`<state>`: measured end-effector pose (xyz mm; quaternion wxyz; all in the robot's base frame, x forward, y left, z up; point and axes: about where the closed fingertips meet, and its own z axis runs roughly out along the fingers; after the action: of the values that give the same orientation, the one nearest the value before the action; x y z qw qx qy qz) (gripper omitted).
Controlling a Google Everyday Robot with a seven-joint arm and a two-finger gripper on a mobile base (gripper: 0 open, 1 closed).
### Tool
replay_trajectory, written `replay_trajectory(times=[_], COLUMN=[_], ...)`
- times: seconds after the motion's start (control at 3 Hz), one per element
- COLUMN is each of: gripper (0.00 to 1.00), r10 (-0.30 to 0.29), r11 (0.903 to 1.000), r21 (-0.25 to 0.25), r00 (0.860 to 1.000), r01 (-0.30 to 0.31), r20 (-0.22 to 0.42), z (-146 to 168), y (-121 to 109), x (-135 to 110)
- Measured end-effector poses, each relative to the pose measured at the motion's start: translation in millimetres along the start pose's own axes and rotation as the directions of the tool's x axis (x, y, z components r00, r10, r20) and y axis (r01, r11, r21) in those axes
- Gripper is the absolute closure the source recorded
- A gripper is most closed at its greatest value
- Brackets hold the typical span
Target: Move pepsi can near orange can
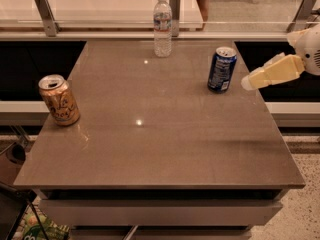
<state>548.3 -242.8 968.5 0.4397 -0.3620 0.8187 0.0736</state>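
Observation:
The pepsi can (pixel 221 69), dark blue with a silver top and a white label panel, stands upright at the right side of the grey-brown table (pixel 165 144). The orange can (pixel 59 100), orange-tan with reddish script, stands upright near the table's left edge. My gripper (pixel 248 82), pale cream, reaches in from the right edge of the camera view. Its tip points left at the pepsi can, a short gap to the can's right and at about its height. It holds nothing that I can see.
A clear plastic water bottle (pixel 162 27) stands at the back middle of the table. Behind it runs a glass rail with metal posts (pixel 44 12). Dark gaps lie to the left and right of the table, and its front edge is near the camera.

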Motion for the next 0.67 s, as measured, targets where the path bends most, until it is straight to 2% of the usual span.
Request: replay_trajectory(times=[0.33, 0.67], gripper=[0.0, 0.0], r10=[0.067, 0.125], r11=[0.9977, 0.9921], r21=[-0.002, -0.016], r00=[0.99, 0.972], r01=[-0.067, -0.125], r20=[0.121, 0.199], z=[30, 53], y=[-12, -16], x=[-7, -4])
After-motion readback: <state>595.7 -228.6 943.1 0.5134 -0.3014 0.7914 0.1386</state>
